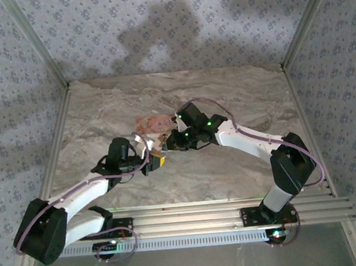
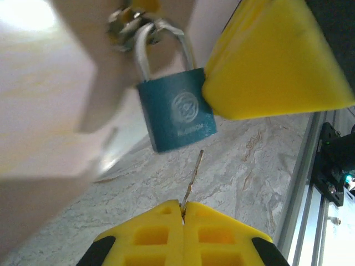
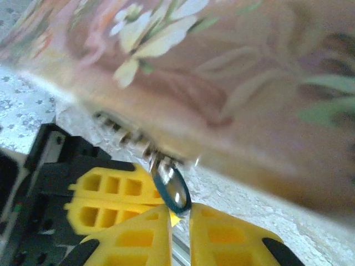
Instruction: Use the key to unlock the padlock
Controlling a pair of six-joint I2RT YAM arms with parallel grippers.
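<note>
The small blue-green padlock (image 2: 176, 113) hangs by its silver shackle from the hasp of a tan box (image 2: 50, 127) with a pink flowered lid (image 3: 222, 72). My left gripper (image 2: 183, 206) is shut on the key (image 2: 194, 174). The thin blade points up at the padlock's underside and stops a little short of it. My right gripper (image 3: 180, 209) is nearly shut beside the padlock (image 3: 173, 188), with the yellow fingertips against its right edge. One of its fingers (image 2: 277, 61) presses on the padlock's right side. From above, both grippers (image 1: 157, 161) (image 1: 168, 141) meet just in front of the box (image 1: 154, 121).
The marble tabletop (image 1: 230, 166) spreads around the box. An aluminium rail (image 1: 203, 214) runs along the near edge and shows again at the right (image 2: 302, 183). Patterned walls with metal posts enclose the table. The left gripper's fingers (image 3: 111, 194) sit close beside the right ones.
</note>
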